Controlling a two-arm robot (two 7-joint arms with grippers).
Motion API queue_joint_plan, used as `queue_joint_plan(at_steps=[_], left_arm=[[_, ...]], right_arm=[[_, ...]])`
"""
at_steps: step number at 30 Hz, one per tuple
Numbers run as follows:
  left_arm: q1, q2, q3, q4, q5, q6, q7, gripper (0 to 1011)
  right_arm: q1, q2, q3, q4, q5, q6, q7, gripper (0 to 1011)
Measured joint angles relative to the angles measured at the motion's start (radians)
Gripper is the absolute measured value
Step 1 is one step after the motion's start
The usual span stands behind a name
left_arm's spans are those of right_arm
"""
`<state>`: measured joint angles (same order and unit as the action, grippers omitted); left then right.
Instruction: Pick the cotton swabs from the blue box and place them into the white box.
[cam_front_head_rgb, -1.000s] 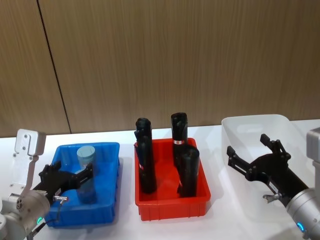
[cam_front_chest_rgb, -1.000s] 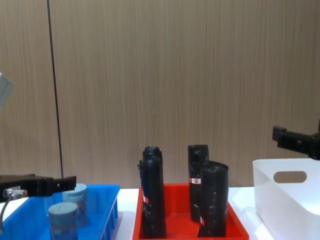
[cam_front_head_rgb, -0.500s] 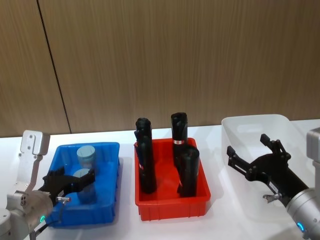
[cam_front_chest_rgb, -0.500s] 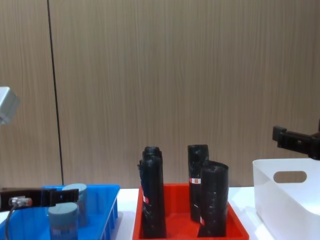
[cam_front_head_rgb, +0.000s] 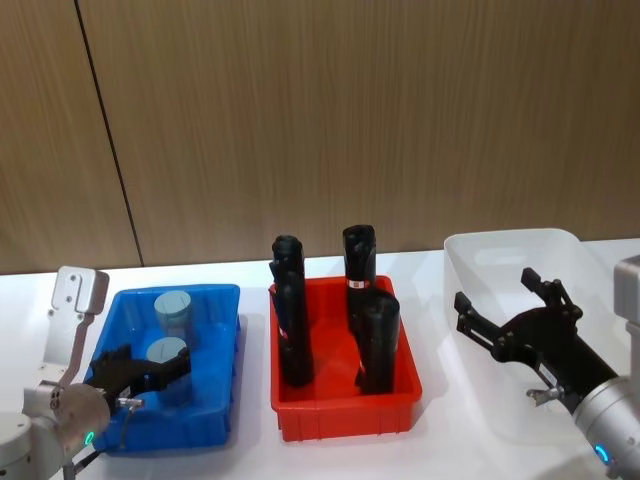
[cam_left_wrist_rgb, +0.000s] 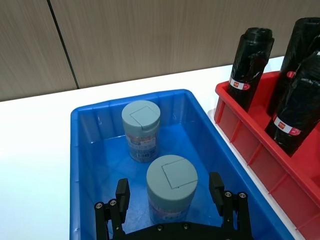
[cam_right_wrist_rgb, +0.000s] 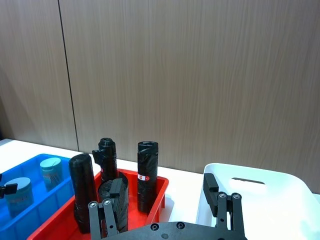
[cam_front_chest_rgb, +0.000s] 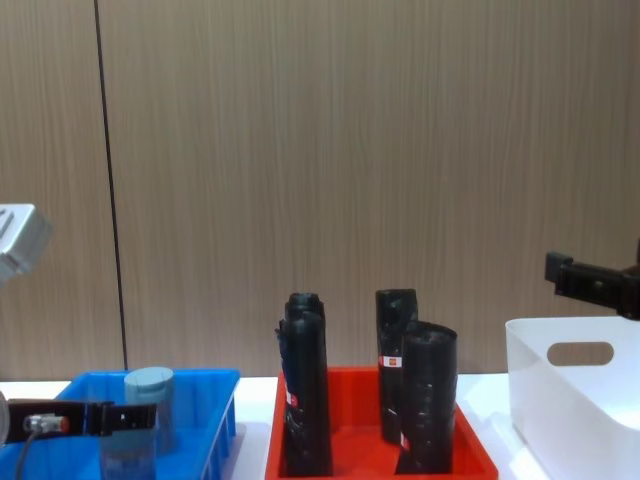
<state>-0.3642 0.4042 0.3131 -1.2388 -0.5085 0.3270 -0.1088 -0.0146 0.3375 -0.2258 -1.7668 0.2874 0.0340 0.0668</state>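
The cotton swabs are two lidded jars, both upright in the blue box (cam_front_head_rgb: 236, 350) at the lower left of the head view. The far jar (cam_front_head_rgb: 172, 310) stands toward the back wall and the near jar (cam_front_head_rgb: 166, 362) sits in front of it.

The left gripper (cam_front_head_rgb: 152, 366) reaches in from the lower left corner at the level of the near jar. From the head view alone I cannot tell whether it touches the jar. The left wrist view settles it: the gripper (cam_left_wrist_rgb: 169, 185) is spread wide, with one finger on each side of the near jar (cam_left_wrist_rgb: 171, 192). There is blue floor visible between each finger and the jar, so it holds nothing. That view also shows a square flap outline on each grey-blue lid and a printed label on the far jar (cam_left_wrist_rgb: 141, 131). In the chest view a black finger (cam_front_chest_rgb: 110, 417) crosses in front of the near jar at the lower left.

At the centre of the head view the red tray (cam_front_head_rgb: 345, 415) holds the black rolls (cam_front_head_rgb: 290, 330), standing upright.

At the right, the white box (cam_front_head_rgb: 510, 240) sits on the white table (cam_front_head_rgb: 250, 440). The right gripper (cam_front_head_rgb: 497, 292) hangs above its near part, spread wide and holding nothing. The chest view shows the box's oval handle cut-out (cam_front_chest_rgb: 580, 353) in the side wall, which the head view hides. The right wrist view shows the same cut-out (cam_right_wrist_rgb: 248, 181) beyond the parted fingers (cam_right_wrist_rgb: 210, 186).
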Motion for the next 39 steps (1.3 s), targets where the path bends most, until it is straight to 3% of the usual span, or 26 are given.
queue_joint_plan(at_steps=[26, 31, 39], left_arm=[[-0.074, -0.04, 0.01, 0.137, 0.039, -0.016, -0.076, 999], [-0.08, -0.044, 0.01, 0.148, 0.048, -0.022, -0.077, 904], [-0.081, -0.043, 0.008, 0.151, 0.052, -0.031, -0.069, 669]], right_arm=[[0.0, 0.0, 0.0, 0.0, 0.0, 0.0, 0.0, 1002], [0.0, 0.0, 0.0, 0.0, 0.0, 0.0, 0.0, 1002], [0.0, 0.0, 0.0, 0.0, 0.0, 0.0, 0.0, 1002]])
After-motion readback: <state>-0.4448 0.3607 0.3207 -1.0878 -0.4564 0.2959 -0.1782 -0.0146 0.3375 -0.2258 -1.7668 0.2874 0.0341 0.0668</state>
